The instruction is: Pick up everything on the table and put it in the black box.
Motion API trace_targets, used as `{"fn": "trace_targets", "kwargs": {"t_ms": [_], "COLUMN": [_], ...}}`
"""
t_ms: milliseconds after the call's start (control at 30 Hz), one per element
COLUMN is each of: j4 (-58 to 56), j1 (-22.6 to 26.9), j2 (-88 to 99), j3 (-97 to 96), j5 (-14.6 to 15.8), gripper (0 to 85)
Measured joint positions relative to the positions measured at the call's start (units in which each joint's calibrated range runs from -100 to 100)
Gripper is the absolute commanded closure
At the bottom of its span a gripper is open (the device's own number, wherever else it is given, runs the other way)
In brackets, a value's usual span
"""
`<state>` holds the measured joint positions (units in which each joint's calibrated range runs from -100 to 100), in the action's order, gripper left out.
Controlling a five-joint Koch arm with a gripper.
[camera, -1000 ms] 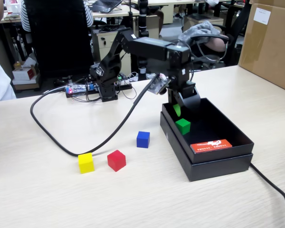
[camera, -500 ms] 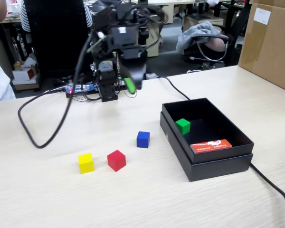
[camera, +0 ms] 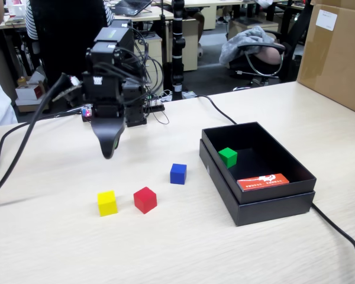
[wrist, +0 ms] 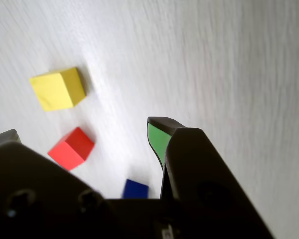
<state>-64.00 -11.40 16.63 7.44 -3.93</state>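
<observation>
The green cube (camera: 228,157) lies inside the black box (camera: 272,207), next to an orange-red card (camera: 262,181). On the table (camera: 183,248) sit the blue cube (camera: 178,173), the red cube (camera: 145,199) and the yellow cube (camera: 107,203). My gripper (camera: 108,147) hangs pointing down above the table, behind and above the yellow cube. The wrist view shows the gripper (wrist: 84,130) open with nothing between its jaws. One green pad (wrist: 158,139) shows there. Below it lie the yellow cube (wrist: 57,88), the red cube (wrist: 71,148) and the blue cube (wrist: 135,189).
A thick black cable (camera: 12,142) loops from the arm across the table's left side. Another cable (camera: 343,236) runs off past the box at the right. A big brown carton (camera: 337,53) stands at the back right. The arm's base and wiring (camera: 133,109) sit at the back.
The arm swung left from above the black box to over the table and came down behind the yellow cube. The green cube stayed in the box.
</observation>
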Motion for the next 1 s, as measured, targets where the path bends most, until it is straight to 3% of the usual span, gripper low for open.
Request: {"fn": "trace_targets", "kwargs": {"t_ms": [433, 767, 967, 1000], "j4": [0.46, 0.46, -0.15, -0.23], "j1": [-1.17, -0.49, -0.34, -0.34], "j2": [-33.14, -42.59, -44.79, -45.05], "j3": [24.83, 30.12, 32.22, 32.5], "j5": [-0.68, -0.78, -0.83, -0.83], "gripper": [40.7, 45.9, 60.0, 66.9]}}
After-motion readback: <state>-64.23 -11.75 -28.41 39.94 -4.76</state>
